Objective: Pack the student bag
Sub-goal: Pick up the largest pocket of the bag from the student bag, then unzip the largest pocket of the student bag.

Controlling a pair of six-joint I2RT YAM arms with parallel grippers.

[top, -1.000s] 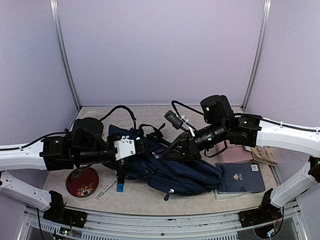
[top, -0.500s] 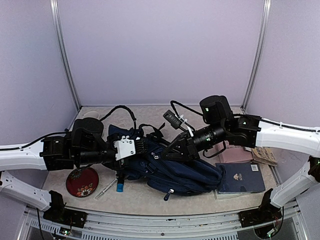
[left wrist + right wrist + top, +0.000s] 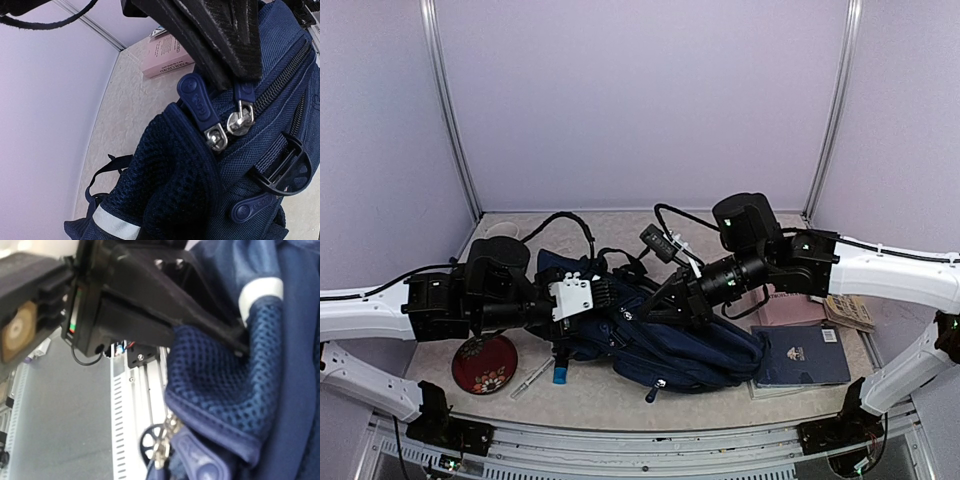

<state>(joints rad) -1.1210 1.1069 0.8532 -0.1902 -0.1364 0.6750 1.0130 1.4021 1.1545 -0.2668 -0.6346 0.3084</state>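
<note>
Navy-blue fabric student bag (image 3: pixel 690 350), white stripe trim, mesh side pocket: lay on its side across the middle of the beige speckled table (image 3: pixel 620 225), between the two arms.

Left gripper (image 3: pixel 607 292): black jaws pressed together at the bag's upper left end, beside two metal zip sliders (image 3: pixel 227 127) with navy rubber pulls (image 3: pixel 199 102). Whether cloth or a pull was caught between them could not be told.

Right gripper (image 3: pixel 643 307): jaws closed on the seam where the white stripe (image 3: pixel 260 292) met the dark mesh pocket (image 3: pixel 220 385), cloth puckered about the tips. It stood near the left gripper, just apart from it.

Round red lacquered dish (image 3: pixel 485 362): near the front left edge, under the left arm, apart from the bag.

White pen-like stick (image 3: pixel 532 377) and blue marker (image 3: pixel 560 372): at the bag's front left edge.

Navy hardcover book (image 3: pixel 803 355): against the bag's right end. Pink book (image 3: pixel 788 308): behind it, toward the right wall.

Open room: a bare band of tabletop ran behind the bag to the back wall. A narrower strip lay between the bag and the metal front rail (image 3: pixel 650 440).
</note>
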